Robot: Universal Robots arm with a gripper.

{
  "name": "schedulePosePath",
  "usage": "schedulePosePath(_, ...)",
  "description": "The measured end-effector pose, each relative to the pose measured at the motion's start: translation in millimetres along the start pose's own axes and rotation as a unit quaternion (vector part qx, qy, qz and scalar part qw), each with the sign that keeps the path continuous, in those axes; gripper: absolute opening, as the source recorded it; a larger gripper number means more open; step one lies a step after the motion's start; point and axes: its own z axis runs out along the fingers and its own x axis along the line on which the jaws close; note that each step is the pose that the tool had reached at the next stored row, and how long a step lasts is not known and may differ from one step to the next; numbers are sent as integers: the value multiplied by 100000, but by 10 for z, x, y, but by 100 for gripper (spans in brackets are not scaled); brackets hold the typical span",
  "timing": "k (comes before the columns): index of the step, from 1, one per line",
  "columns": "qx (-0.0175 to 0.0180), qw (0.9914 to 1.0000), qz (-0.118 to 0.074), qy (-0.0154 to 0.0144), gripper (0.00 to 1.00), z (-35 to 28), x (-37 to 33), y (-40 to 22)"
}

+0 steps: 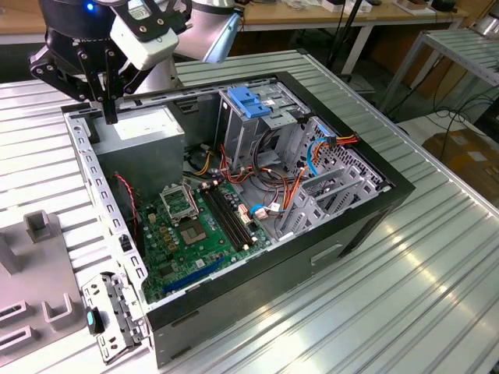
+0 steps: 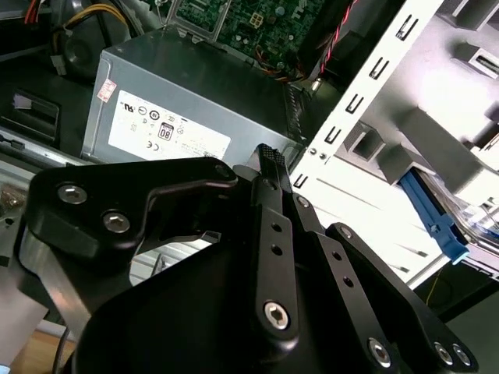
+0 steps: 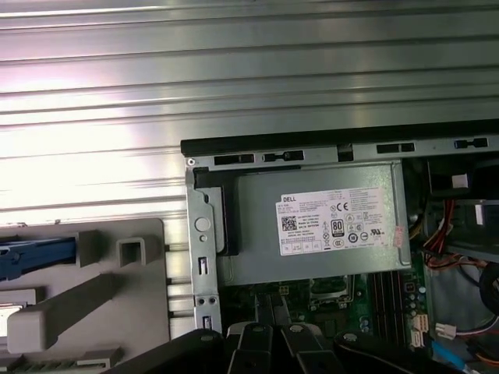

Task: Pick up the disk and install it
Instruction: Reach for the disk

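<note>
Black fingers [image 2: 273,234] of the gripper [image 1: 110,117] are lying closed against each other, tip to tip, and are gripping nothing. They are pointing down over one corner of the open computer case [image 1: 366,210]. The tips are hanging just above the grey power-supply box [image 1: 144,132] and just beside the perforated metal wall [image 1: 93,179] of the case.

The disk [image 2: 444,226] is lying well apart from the fingers, outside the case and beyond that wall, and nothing of the gripper is touching it. In the second wrist view its blue side rail and a sliver of silver casing are showing. It is sitting in a pale grey fixture [image 3: 117,280] that is standing on the ribbed metal table [image 1: 437,257] beside the case. In the first wrist view the blue rail is showing on that fixture, well away from the fingertips.

Deeper in the case, farther from the fingers than the power-supply box, the green motherboard [image 1: 191,230] is lying flat. Beyond it the tall metal drive cage [image 1: 249,105] with its blue plastic top is standing upright among red, orange and blue cables [image 1: 292,183].
</note>
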Motion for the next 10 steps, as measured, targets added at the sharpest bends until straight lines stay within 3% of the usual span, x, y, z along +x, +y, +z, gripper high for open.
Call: schedulePosePath(10, 4, 100000, 2, 4, 11, -3, 97, -7)
